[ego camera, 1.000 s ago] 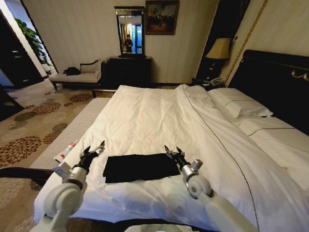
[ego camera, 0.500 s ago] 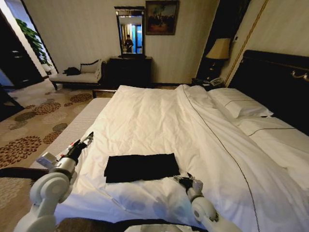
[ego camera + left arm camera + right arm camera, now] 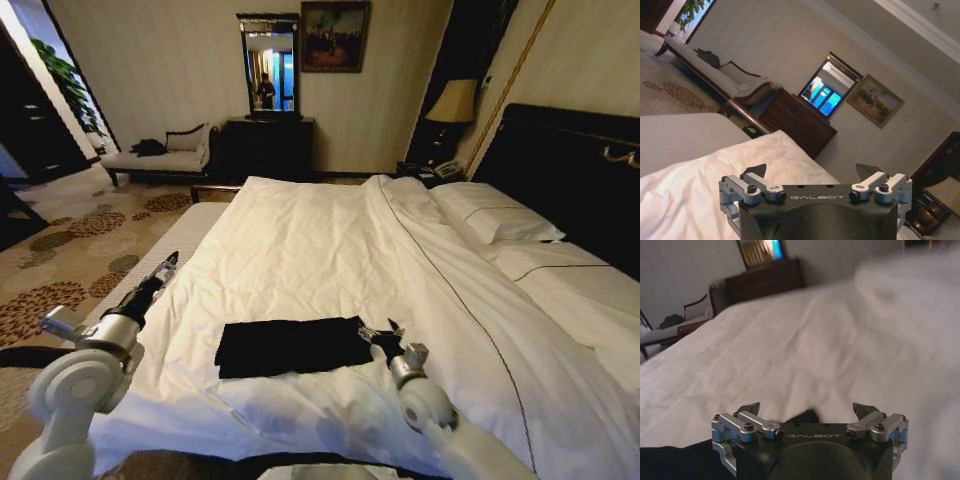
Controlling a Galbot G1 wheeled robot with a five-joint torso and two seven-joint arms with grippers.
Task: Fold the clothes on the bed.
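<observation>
The clothes [image 3: 290, 346] are one black garment lying flat as a folded rectangle on the white duvet of the bed [image 3: 320, 240], near its front edge. My right gripper [image 3: 378, 332] sits at the garment's right edge, open, with nothing between its fingers. In the right wrist view the open right gripper [image 3: 806, 409] hovers over a black corner of the clothes [image 3: 807, 416]. My left gripper [image 3: 162, 267] is raised off the bed's left side, well apart from the garment. In the left wrist view the left gripper [image 3: 811, 171] is open and holds nothing.
A grey bench [image 3: 175, 250] runs along the bed's left side over patterned carpet. White pillows [image 3: 495, 215] and a dark headboard [image 3: 570, 165] are at the right. A chaise [image 3: 160, 155], a dark dresser [image 3: 268, 145] and a lamp [image 3: 452, 102] stand by the far wall.
My left gripper has swung out to the left and upward, away from the garment. My right gripper dipped low, then came back to the garment's right edge. The garment has stayed put.
</observation>
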